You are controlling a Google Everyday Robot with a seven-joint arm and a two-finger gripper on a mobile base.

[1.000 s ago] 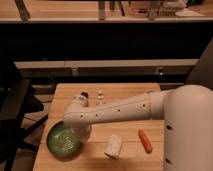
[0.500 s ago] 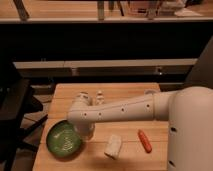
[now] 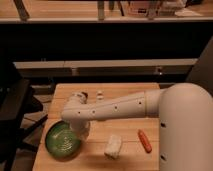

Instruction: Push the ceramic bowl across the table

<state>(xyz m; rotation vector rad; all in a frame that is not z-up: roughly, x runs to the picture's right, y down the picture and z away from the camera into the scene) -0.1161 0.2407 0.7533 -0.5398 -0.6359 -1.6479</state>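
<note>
The ceramic bowl (image 3: 61, 140), wide, glossy green with pale speckles, sits near the front left corner of the light wooden table (image 3: 125, 137). My white arm reaches from the right across the table to the bowl. My gripper (image 3: 79, 131) hangs below the wrist at the bowl's right rim, against or just above it. The wrist hides most of the gripper.
A white crumpled object (image 3: 113, 146) lies right of the bowl. An orange carrot-like item (image 3: 145, 141) lies near the front right. Two small items (image 3: 100, 94) stand at the table's far edge. A dark chair (image 3: 15, 120) stands left of the table.
The bowl has stayed in the same place, and my wrist has barely moved.
</note>
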